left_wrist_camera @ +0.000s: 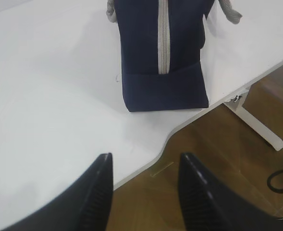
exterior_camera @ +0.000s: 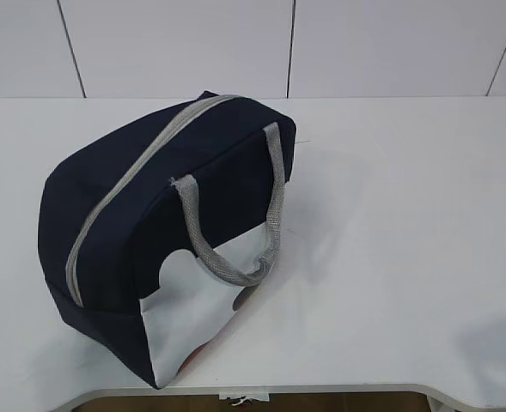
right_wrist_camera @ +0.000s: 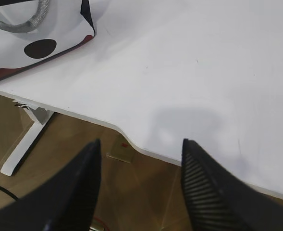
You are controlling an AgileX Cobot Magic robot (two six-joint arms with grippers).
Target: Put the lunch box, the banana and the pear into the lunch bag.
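My left gripper (left_wrist_camera: 143, 192) and right gripper (right_wrist_camera: 141, 185) both hang partly open, holding nothing, at the white table's (exterior_camera: 390, 257) near edge; the navy-blue fabric lunch bag (exterior_camera: 149, 232) (grey zipper closed) sits on it.

The lunch bag (exterior_camera: 132, 180) is navy blue, with a pale grey zipper (exterior_camera: 128, 180) band along its top and 2 grey webbing handles (exterior_camera: 235, 232) (the weave shows as a fine speckle). Its side panel (exterior_camera: 197, 305) is white, carrying a dark round dot (right_wrist_camera: 40, 47) and a reddish-brown patch at the lower edge. The table (exterior_camera: 407, 215) is plain white. Both the left gripper (left_wrist_camera: 143, 192) and right gripper (right_wrist_camera: 141, 192) have black ribbed fingers. The floor (left_wrist_camera: 218, 159) is warm brown wood-grain.
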